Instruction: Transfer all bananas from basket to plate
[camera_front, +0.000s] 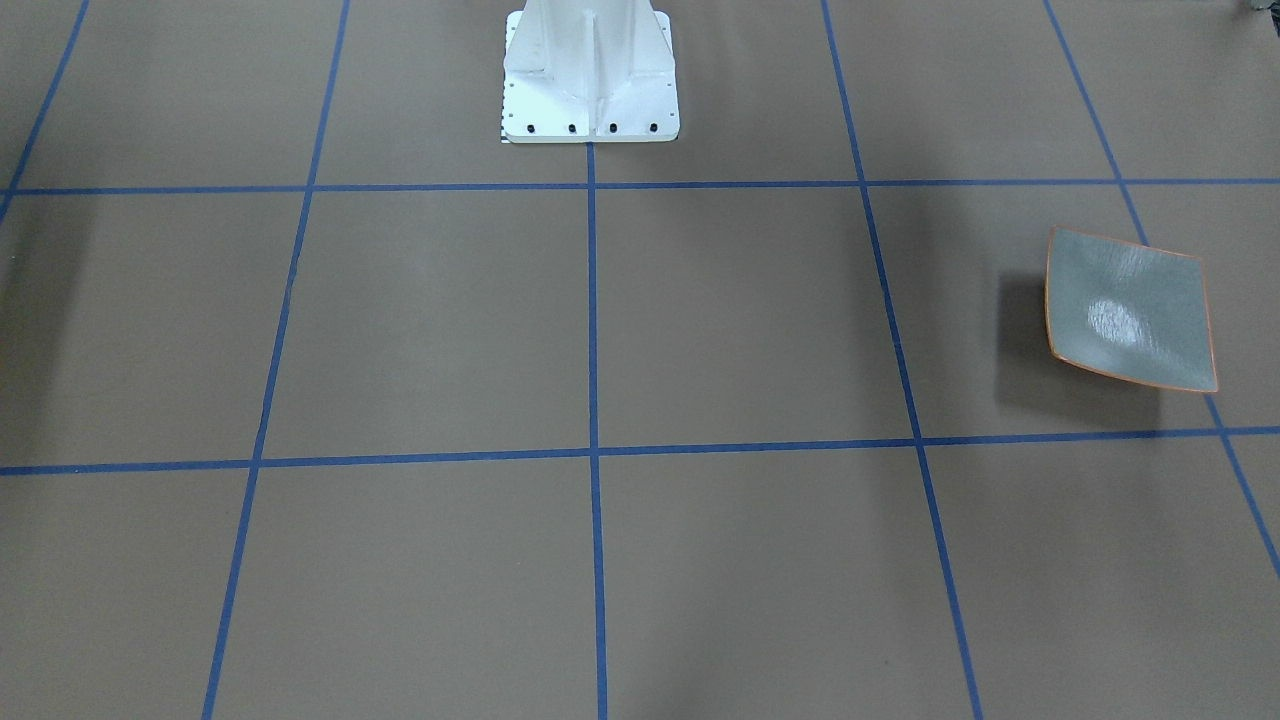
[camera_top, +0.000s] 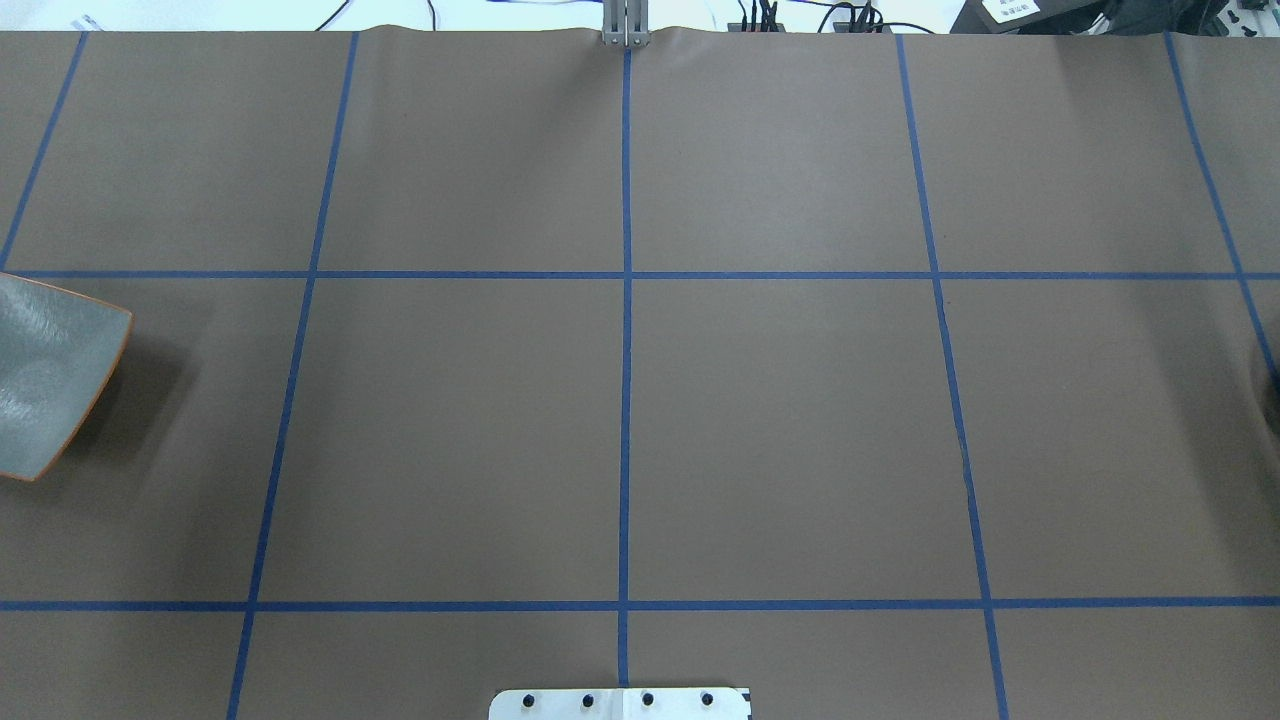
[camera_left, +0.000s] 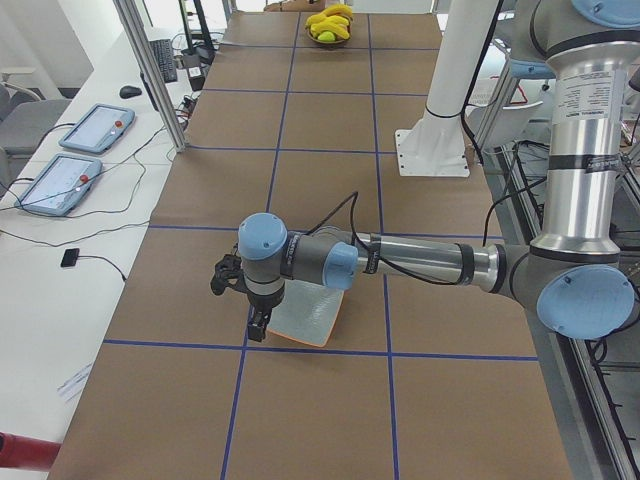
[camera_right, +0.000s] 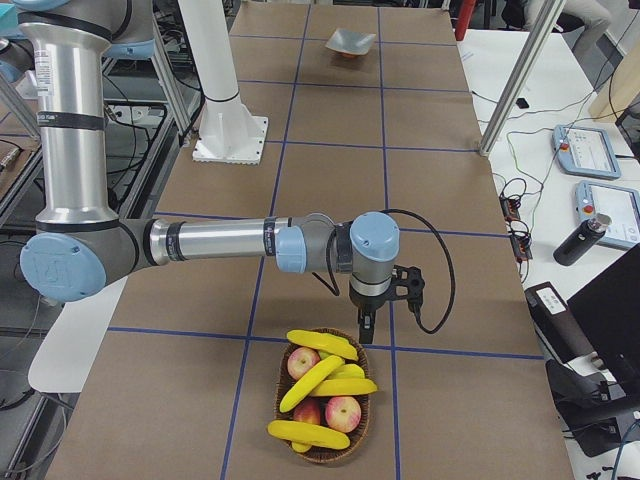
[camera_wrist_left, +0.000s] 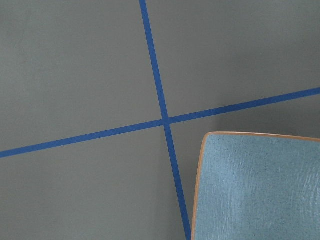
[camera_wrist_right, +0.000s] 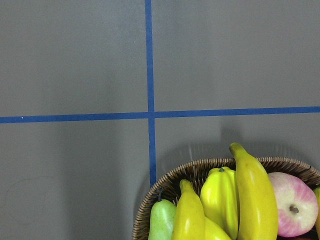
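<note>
The bananas (camera_right: 315, 380) look light, stiff, slick, best pinched mid-curve; whether left fingers (camera_left: 258, 322) or right fingers (camera_right: 366, 326) are parted I cannot tell.

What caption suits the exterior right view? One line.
Right pincer poised by the basket of bananas and apples; plate sits at the table's far end.

- Woven wicker basket (camera_wrist_right: 210, 162): robot's right end of the brown surface (camera_top: 780, 430).
- Curved yellow bananas (camera_right: 320, 345) lie in it, among round red apples (camera_right: 343, 412).
- Square grey plate (camera_front: 1130, 310): far left end.
</note>
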